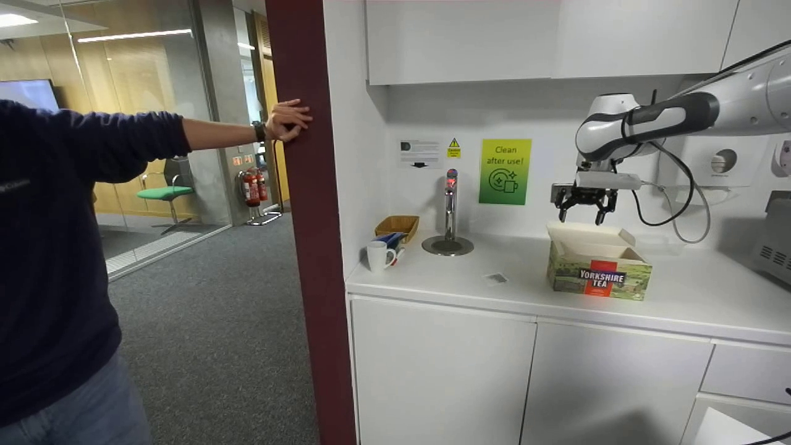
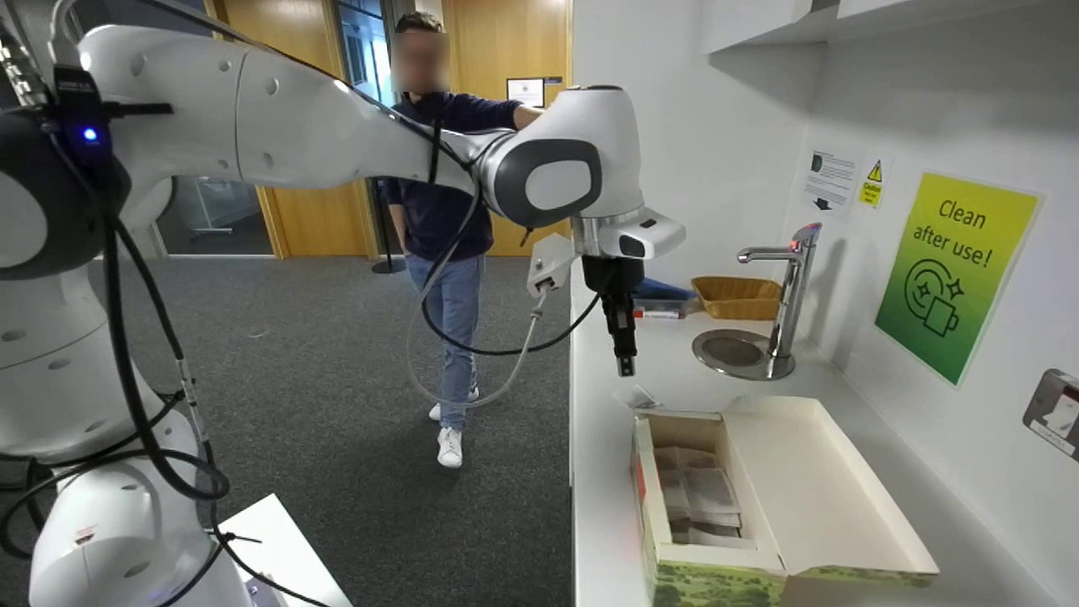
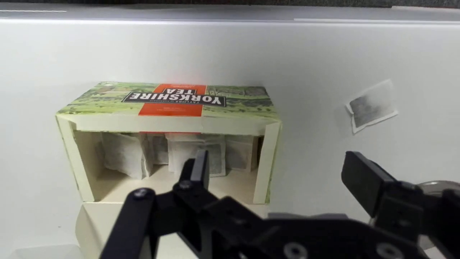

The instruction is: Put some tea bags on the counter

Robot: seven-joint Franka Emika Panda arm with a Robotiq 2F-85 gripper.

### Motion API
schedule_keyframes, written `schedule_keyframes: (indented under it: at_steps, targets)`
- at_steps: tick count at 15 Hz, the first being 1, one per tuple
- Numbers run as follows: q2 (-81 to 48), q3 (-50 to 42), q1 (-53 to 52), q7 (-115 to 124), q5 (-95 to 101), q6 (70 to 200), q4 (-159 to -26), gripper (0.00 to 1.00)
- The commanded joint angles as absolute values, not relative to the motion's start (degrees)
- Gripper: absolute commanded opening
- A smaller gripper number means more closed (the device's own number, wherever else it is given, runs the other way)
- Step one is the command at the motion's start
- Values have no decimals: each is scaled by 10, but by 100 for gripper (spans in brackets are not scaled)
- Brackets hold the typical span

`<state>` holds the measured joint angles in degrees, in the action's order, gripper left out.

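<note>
Hanging above the counter point(image 1: 432, 275), the claw point(image 1: 581, 218) gapes. A tea bag point(image 3: 372, 105) lies there; the box point(image 3: 172, 108) holds others point(image 3: 123, 154), hard to count.

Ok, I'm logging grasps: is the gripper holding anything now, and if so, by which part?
Nothing is held. The gripper is open, its jaws apart with nothing between them; a tea bag lies loose on the counter beside the box.

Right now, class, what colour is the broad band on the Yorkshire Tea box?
The band is red, showing best in the wrist view.
</note>
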<state>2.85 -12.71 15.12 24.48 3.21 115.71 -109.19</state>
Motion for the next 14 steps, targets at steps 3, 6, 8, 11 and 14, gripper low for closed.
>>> schedule_keyframes:
  at_steps: [3,6,8,11,14]
  targets:
    - [-69,-158,160,251,36,1135,-993,100]
    - [-108,-173,164,244,36,1134,-964,100]
    - [-126,-181,167,249,36,1134,-953,100]
    - [-123,-183,164,245,34,1151,-974,100]
    - [-130,-184,166,245,34,1151,-969,100]
